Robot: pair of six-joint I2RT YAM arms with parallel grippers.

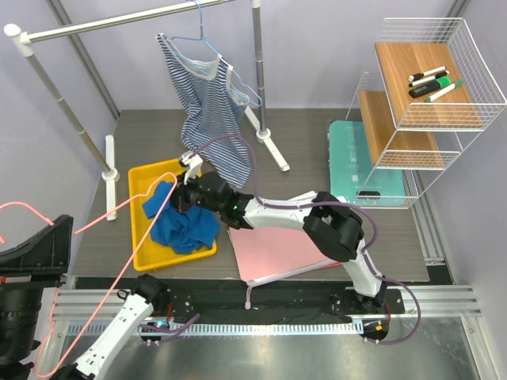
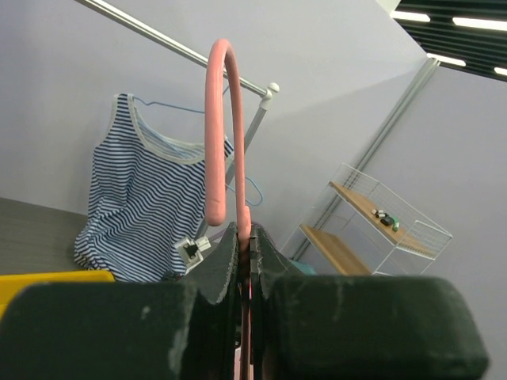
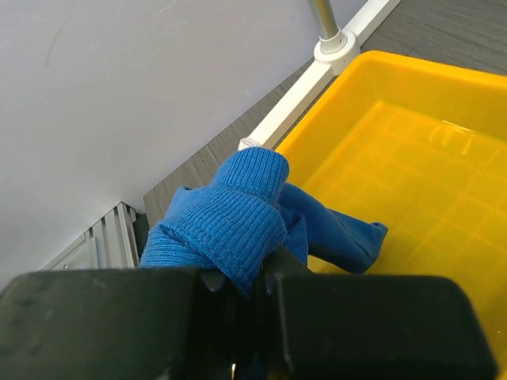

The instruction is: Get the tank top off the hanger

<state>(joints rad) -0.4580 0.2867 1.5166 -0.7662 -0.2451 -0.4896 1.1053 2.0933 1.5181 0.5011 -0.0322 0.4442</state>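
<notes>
A blue ribbed tank top [image 1: 186,226] lies bunched in the yellow bin [image 1: 146,257]. My right gripper [image 1: 187,192] reaches over the bin and is shut on a fold of the blue tank top [image 3: 230,214], with cloth pinched between the jaws [image 3: 253,277]. My left gripper [image 2: 244,233] is shut on the wire of a bare pink hanger [image 2: 215,134], whose hook rises above the fingers. In the top view the pink hanger runs from the bin down to the lower left corner, where the left gripper itself is in view.
A blue-and-white striped tank top [image 1: 210,111] hangs on a light blue wire hanger [image 1: 202,39] from the clothes rack [image 1: 119,20]. A pink sheet [image 1: 277,249] lies right of the bin. A teal box [image 1: 348,150] and a wire shelf [image 1: 428,79] with markers stand at the right.
</notes>
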